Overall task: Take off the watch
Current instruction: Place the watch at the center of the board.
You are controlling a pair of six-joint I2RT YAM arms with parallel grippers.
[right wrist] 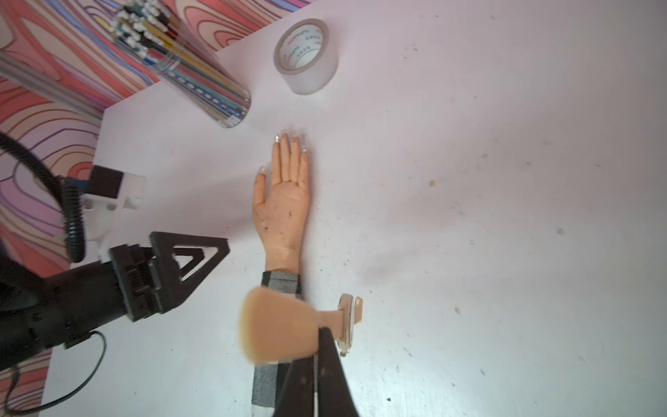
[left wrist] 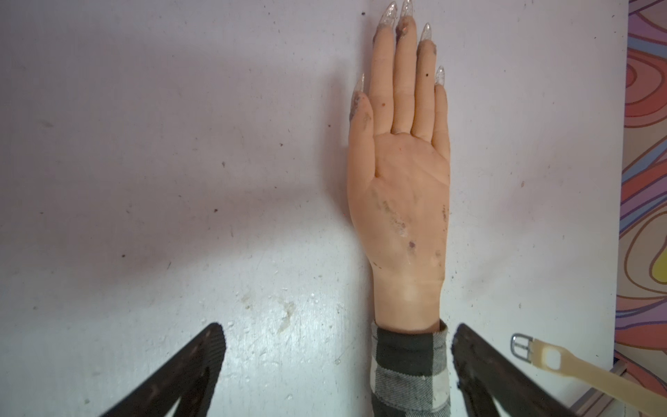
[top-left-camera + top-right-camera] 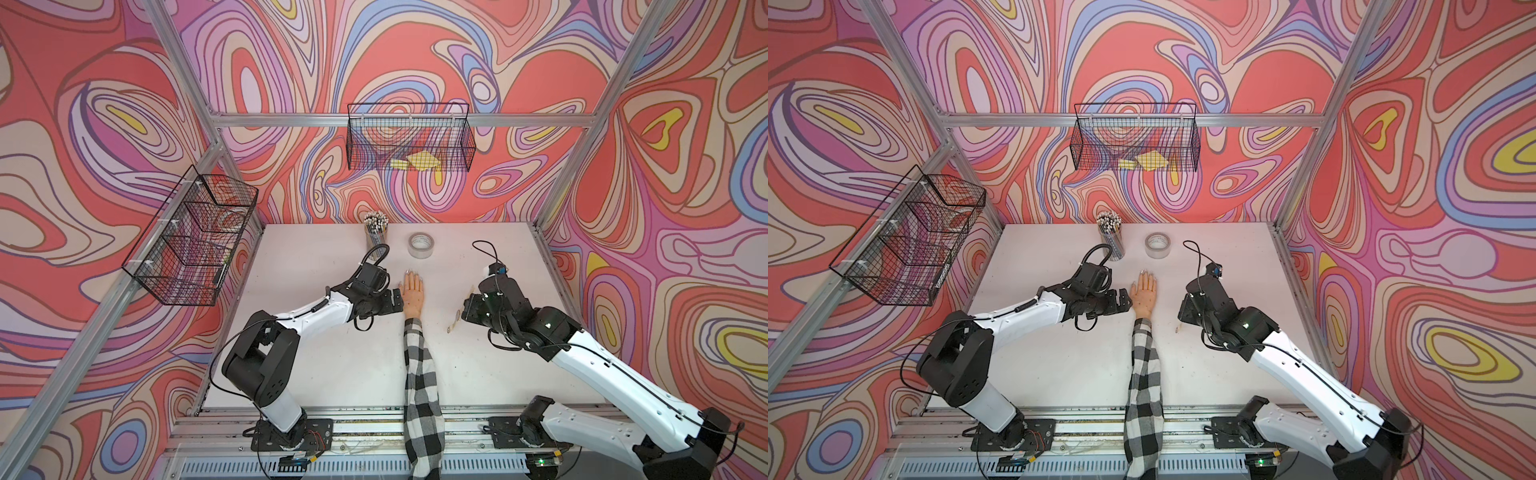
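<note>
Our right fingers [image 1: 326,364] are clamped on the strap of the watch [image 1: 346,317], holding it near the checked sleeve [image 3: 419,374], on its right. Our left fingers [image 2: 196,368] gape empty beside the mannequin hand [image 3: 412,297]; farther back sits a tape roll [image 3: 420,245].

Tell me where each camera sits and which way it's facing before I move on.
Top views: overhead, looking down at the table; in both, left arm and right arm flank the mannequin hand.
Left wrist: behind the open left tool, looking along the mannequin hand; both tool fingers show, plus the buckle end of the watch.
Right wrist: behind the shut right tool, which pinches the watch; faces the hand, tape roll and left tool.
Shared: both wrist views show the hand and the watch.
</note>
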